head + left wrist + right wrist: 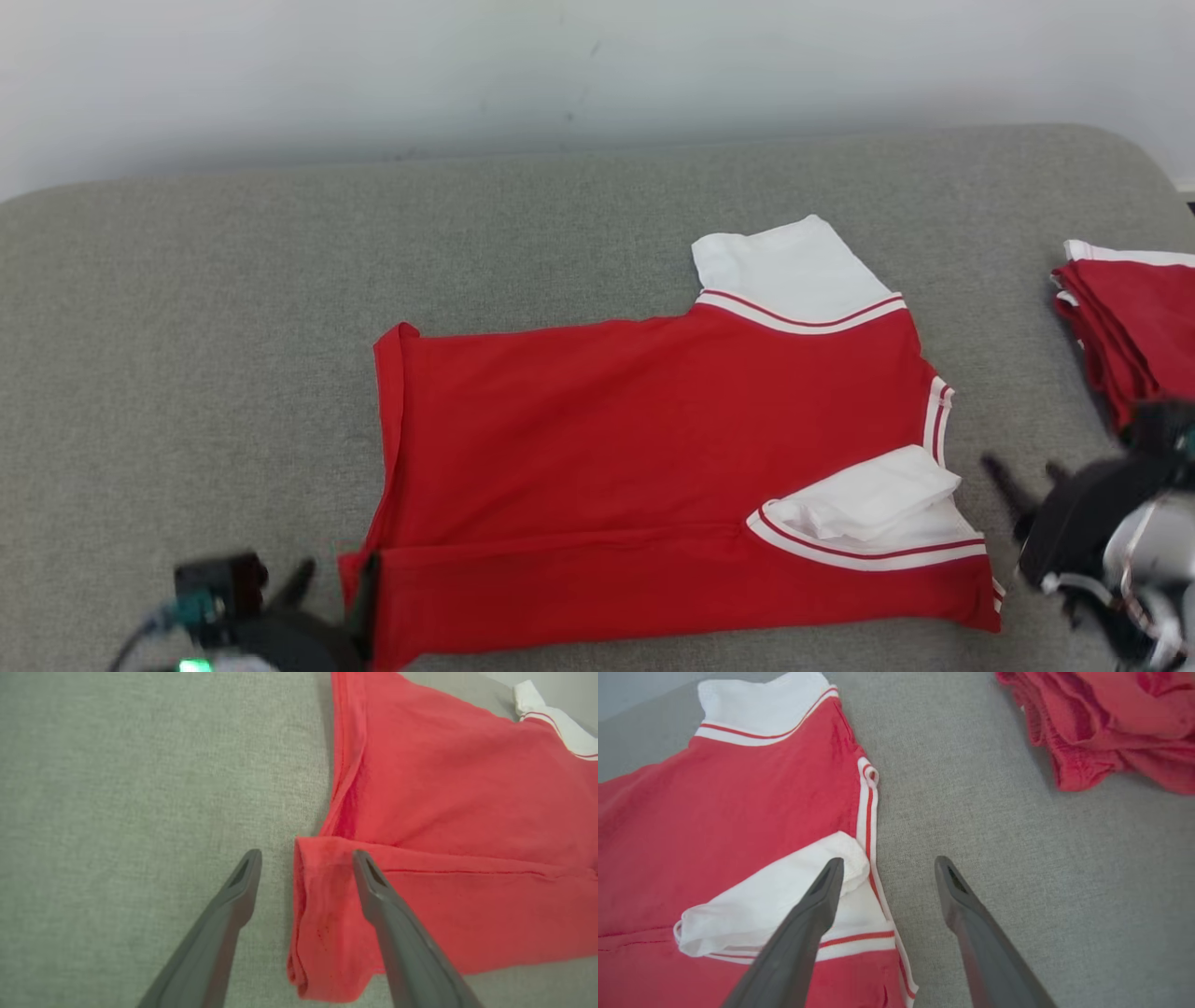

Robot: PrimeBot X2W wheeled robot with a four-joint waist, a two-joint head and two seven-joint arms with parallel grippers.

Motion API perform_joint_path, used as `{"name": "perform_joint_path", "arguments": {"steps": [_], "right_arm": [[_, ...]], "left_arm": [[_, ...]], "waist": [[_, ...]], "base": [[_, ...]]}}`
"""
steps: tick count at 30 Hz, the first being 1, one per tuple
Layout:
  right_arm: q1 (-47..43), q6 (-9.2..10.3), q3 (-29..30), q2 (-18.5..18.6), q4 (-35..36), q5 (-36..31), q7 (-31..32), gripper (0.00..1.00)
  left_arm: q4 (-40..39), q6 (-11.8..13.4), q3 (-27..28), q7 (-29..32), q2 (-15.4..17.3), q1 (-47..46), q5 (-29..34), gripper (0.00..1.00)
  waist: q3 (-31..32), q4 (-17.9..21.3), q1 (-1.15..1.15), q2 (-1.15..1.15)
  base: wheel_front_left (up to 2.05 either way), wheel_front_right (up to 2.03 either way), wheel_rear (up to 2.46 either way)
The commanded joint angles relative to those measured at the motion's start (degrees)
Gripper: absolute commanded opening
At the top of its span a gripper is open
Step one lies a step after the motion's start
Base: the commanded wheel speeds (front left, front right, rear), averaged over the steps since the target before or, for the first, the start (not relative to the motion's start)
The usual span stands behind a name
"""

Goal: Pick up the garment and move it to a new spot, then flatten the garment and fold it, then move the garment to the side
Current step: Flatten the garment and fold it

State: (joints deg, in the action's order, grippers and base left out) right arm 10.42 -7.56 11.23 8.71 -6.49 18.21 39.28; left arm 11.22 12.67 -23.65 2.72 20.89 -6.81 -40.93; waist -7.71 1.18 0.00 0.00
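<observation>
The garment [653, 448] is a red shirt with white sleeves, lying flat on the grey cushion with its near long edge folded over. My left gripper [336, 583] hovers open at the shirt's lower-left corner; in the left wrist view its fingers [306, 858] straddle the folded corner of the garment [444, 812] without holding it. At the shirt's right edge, near the collar, my right gripper [1022, 471] is open. Seen from the right wrist, that gripper [887, 865] has one finger above the folded white sleeve [784, 896] and the other above bare cushion.
A pile of folded red garments [1134, 327] lies at the cushion's right edge, also in the right wrist view as a red pile [1106, 723]. The grey cushion [187, 373] has bare fabric left of the shirt. A pale wall runs behind.
</observation>
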Motion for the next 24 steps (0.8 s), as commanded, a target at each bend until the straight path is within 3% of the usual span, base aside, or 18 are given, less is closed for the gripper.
{"name": "perform_joint_path", "arguments": {"steps": [1,4,7,13,18,24], "right_arm": [[2.4,0.16,0.1,1.1,0.4,0.2,0.6,1.00],[8.2,0.16,-0.7,2.9,-0.6,0.2,2.1,1.00],[15.5,0.16,-1.4,2.4,-3.8,1.5,3.3,1.00],[28.5,0.16,-5.6,3.6,-16.0,-2.9,2.4,1.00],[35.8,0.16,-7.9,2.7,-25.0,-4.4,-1.5,1.00],[39.9,0.16,-11.1,3.1,-31.5,-3.5,-4.7,1.00]], "left_arm": [[-1.1,0.3,0.3,1.5,1.1,-2.2,0.1,1.00],[-2.8,0.3,0.4,5.7,2.6,-6.9,0.2,1.00],[-2.7,0.0,0.2,9.8,3.1,-13.4,0.2,1.00],[4.4,-1.4,-1.4,17.4,0.7,-26.3,-0.8,1.00],[11.7,-1.2,-2.5,18.8,-2.1,-33.9,0.1,1.00],[18.6,-1.6,-3.5,19.7,-3.2,-39.1,0.9,1.00]], "waist": [[-0.9,-0.4,0.00,0.00],[-2.5,-0.5,0.00,0.00],[-4.8,-0.6,0.00,0.00],[-8.8,-0.7,0.00,0.00],[-10.8,-0.8,0.00,0.00],[-11.7,-0.2,0.00,0.00]], "base": [[0.00,0.00,0.00],[0.00,0.00,0.00],[0.00,0.00,0.00],[0.00,0.00,0.00],[0.00,0.00,0.00],[0.00,0.00,0.00]]}}
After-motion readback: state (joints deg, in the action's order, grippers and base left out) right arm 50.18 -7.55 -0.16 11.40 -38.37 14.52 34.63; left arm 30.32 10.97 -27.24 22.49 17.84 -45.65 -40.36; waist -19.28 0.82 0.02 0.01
